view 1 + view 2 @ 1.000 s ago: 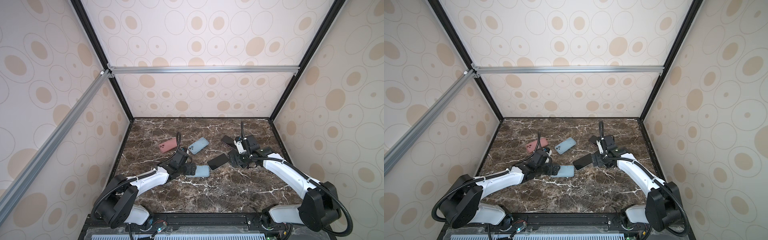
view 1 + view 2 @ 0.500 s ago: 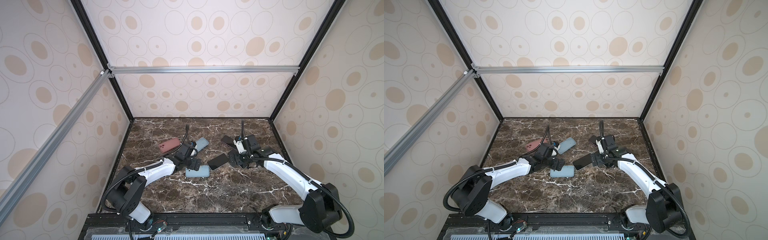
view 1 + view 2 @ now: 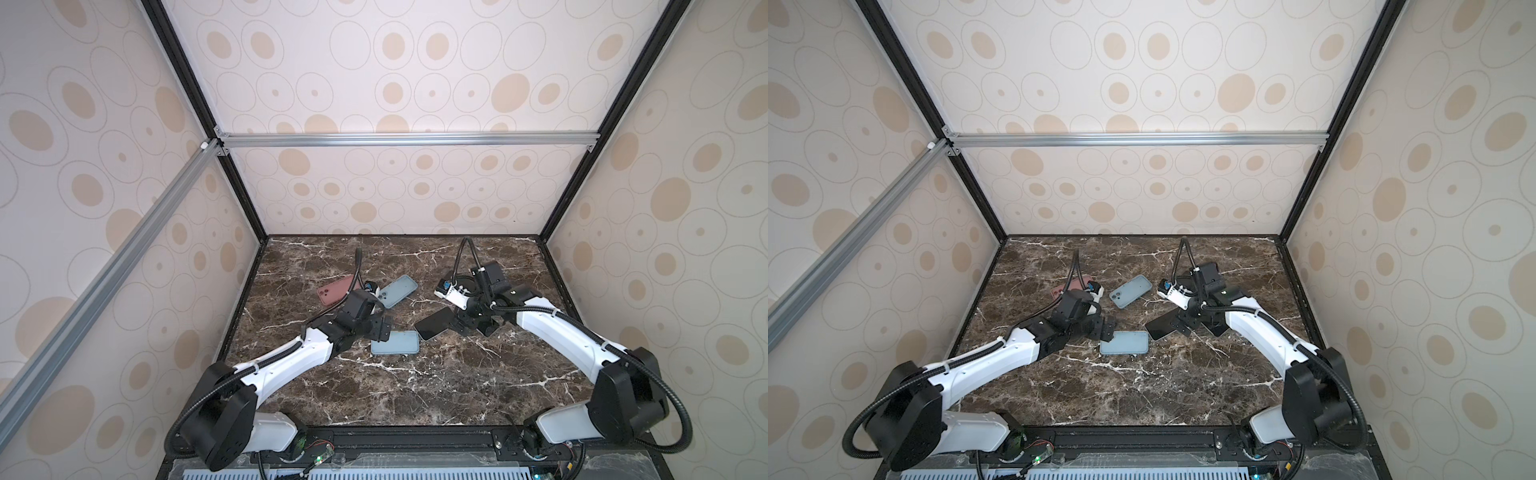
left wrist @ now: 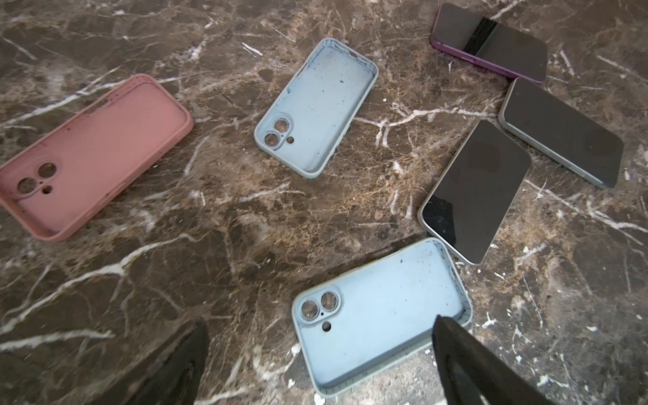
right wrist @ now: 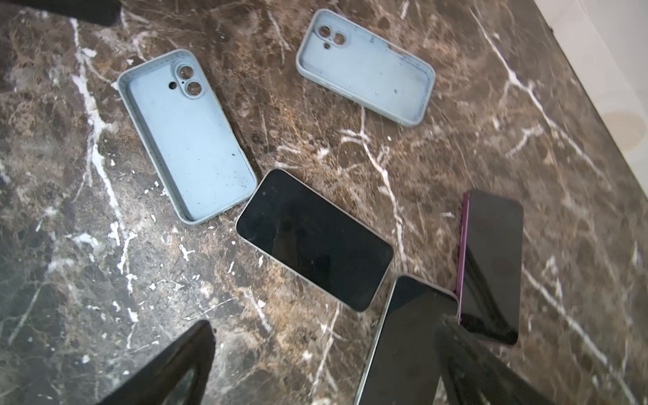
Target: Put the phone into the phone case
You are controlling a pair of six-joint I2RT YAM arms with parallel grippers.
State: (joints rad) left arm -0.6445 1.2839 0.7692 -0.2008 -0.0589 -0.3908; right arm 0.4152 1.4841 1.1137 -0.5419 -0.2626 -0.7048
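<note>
Left end effector [image 4: 319, 321]: jaws spread wide with nothing between them. I hover at the camera-cutout end of the near blue case [image 4: 382, 315], placed, I judge, to steady it while the phone comes in.
Left end effector's right finger: it crosses that case's long rim in my left wrist view. I cannot tell whether it touches or is just above.
Right end effector [image 5: 324, 322]: jaws spread wide and empty, on the far side of the phone [image 5: 314, 238] from the near blue case, probably lined up for a pickup.
Phone: flat on the worktop [image 3: 415, 395], screen up, one corner just beside the near blue case's plain-end corner. Whether they touch is unclear.
Near blue case: hollow side up and empty, so the phone could drop straight in. With the two this close, the carry would be short.
Spare cases: a second blue case [image 4: 317, 105] and a pink case [image 4: 91, 157], both hollow up, lie well apart from the near blue case, beyond its far long side.
Spare phones: a silver-edged phone [image 4: 561, 131] and a purple phone [image 4: 489, 42] lie past the phone, farther still from the near blue case.
Hidden: in both top views my right arm covers the spare phones and my left wrist covers part of the pink case. In the right wrist view a finger cuts off the silver-edged phone.
Unclear: whether the near blue case fits this phone.
</note>
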